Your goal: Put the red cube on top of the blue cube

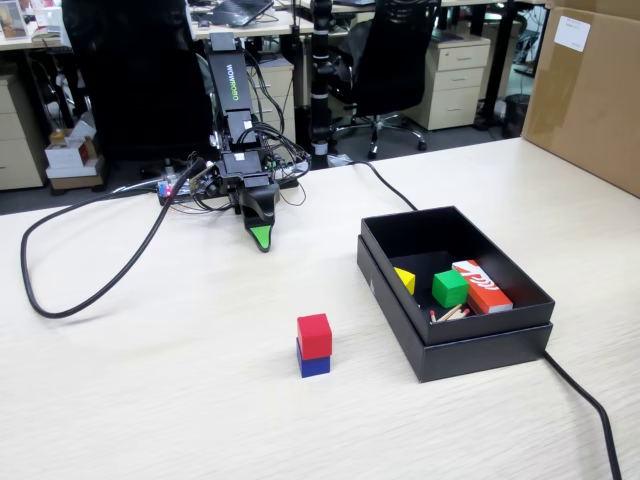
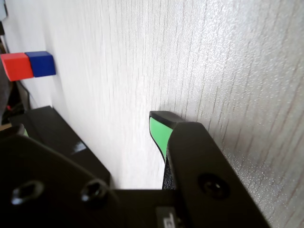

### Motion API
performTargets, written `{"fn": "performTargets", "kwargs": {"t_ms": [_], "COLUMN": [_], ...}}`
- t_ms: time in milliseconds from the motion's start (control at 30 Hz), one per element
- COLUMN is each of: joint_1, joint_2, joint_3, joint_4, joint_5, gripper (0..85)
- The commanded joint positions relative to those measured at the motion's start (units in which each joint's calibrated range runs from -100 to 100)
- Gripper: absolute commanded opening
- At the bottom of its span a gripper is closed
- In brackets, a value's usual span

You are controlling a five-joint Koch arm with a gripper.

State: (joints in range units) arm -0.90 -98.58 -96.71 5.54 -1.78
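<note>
The red cube (image 1: 314, 335) rests squarely on top of the blue cube (image 1: 313, 363) on the pale wooden table, in the middle foreground of the fixed view. The wrist view lies on its side and shows the same stack far off at the upper left, red cube (image 2: 16, 66) against blue cube (image 2: 41, 63). My gripper (image 1: 261, 238) is drawn back near the arm's base, tip pointing down at the table, well behind the stack and touching neither cube. Only one green-padded fingertip (image 2: 159, 132) shows, with nothing held.
A black open box (image 1: 452, 330) stands right of the stack, holding a green cube (image 1: 450, 288), a yellow piece (image 1: 405, 279), a red-orange printed box (image 1: 482, 286) and some sticks. Black cables (image 1: 90, 290) trail left of the arm and past the box. A cardboard sheet (image 1: 590, 95) stands far right.
</note>
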Motion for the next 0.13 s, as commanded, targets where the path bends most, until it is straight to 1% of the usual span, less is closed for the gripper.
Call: {"fn": "performTargets", "kwargs": {"t_ms": [0,100], "joint_1": [0.00,0.00], "joint_2": [0.30,0.30], "joint_3": [-0.66,-0.66], "joint_4": [-2.04,-2.04], "joint_5": [-0.24,-0.24], "gripper": [49.6,49.6]}}
